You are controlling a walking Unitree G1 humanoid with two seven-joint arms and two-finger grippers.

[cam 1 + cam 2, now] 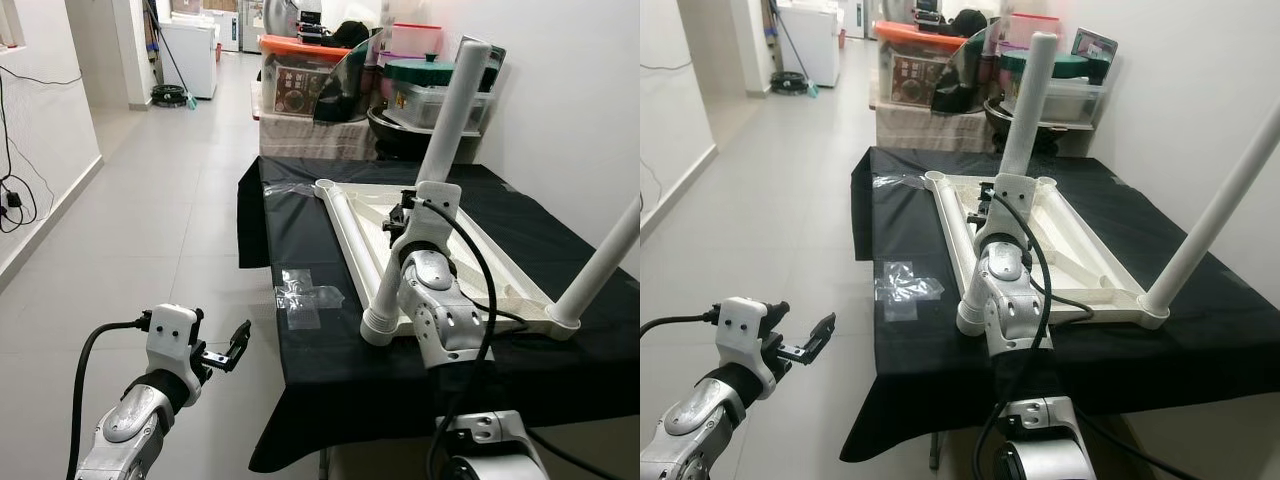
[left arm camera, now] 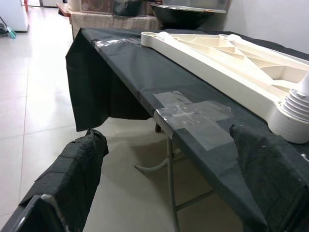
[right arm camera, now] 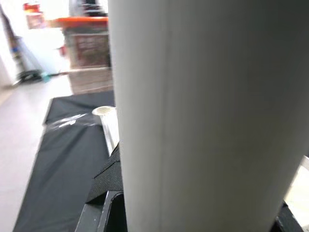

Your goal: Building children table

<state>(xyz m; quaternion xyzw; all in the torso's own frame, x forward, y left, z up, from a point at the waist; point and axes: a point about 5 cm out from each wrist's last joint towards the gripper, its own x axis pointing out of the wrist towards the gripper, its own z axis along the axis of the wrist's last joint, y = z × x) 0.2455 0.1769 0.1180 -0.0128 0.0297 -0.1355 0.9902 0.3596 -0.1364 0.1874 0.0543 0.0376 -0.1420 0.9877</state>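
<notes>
Upturned white plastic tabletop (image 1: 470, 250) flat on black-clothed table (image 1: 300, 230), right gripper (image 1: 405, 212) clamped on near-corner leg (image 1: 425, 180), left gripper (image 1: 228, 352) spread and idle off the edge; likely light, stiff, slick — grip low near socket.

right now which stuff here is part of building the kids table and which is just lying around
Job:
- upside-down white tabletop
- near leg, gripped by right gripper
- corner leg
- left gripper, open, off the table edge

Lying about:
- clear tape patch
- storage bins
- white fridge
</notes>
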